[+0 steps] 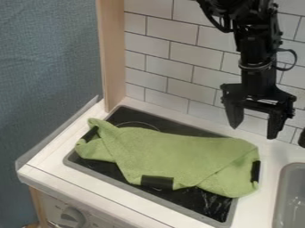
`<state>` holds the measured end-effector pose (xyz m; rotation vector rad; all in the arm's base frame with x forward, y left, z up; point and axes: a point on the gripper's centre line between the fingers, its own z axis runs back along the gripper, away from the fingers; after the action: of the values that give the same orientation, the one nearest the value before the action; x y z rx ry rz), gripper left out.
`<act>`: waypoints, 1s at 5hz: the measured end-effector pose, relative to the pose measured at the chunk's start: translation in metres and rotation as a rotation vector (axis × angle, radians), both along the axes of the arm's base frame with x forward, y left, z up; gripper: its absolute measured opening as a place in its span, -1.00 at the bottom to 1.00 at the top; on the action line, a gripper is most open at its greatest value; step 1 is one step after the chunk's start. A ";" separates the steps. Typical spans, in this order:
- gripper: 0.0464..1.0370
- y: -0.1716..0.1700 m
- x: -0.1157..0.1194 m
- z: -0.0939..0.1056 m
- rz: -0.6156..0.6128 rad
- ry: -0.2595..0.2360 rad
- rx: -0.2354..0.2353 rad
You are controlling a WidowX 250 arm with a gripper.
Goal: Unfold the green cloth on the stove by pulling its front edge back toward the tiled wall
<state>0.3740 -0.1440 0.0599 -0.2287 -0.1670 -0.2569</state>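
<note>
The black gripper (255, 127) hangs at the upper right in front of the tiled wall, its two fingers spread apart with nothing between them. Below it and to its left, a green cloth (173, 153) lies folded and rumpled across the black stove top (202, 202), apart from the gripper. Black patches show on the cloth at its front edge, its right end and its left end. The cloth hides most of the stove top, and part of a burner ring shows behind it.
A grey sink (288, 196) is set into the white counter (268, 153) at the right edge. White tiles and a wooden post (111, 53) stand behind. A knob (72, 217) is on the front panel at lower left. A dark object (302, 138) shows at the right edge.
</note>
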 end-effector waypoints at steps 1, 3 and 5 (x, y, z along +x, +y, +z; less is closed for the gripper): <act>0.93 0.002 -0.006 -0.015 -0.003 0.038 0.017; 0.92 0.049 -0.036 -0.004 -0.045 0.012 0.144; 0.92 0.092 -0.073 -0.003 -0.320 0.001 0.216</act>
<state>0.3014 -0.0522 0.0573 -0.0392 -0.0999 -0.5888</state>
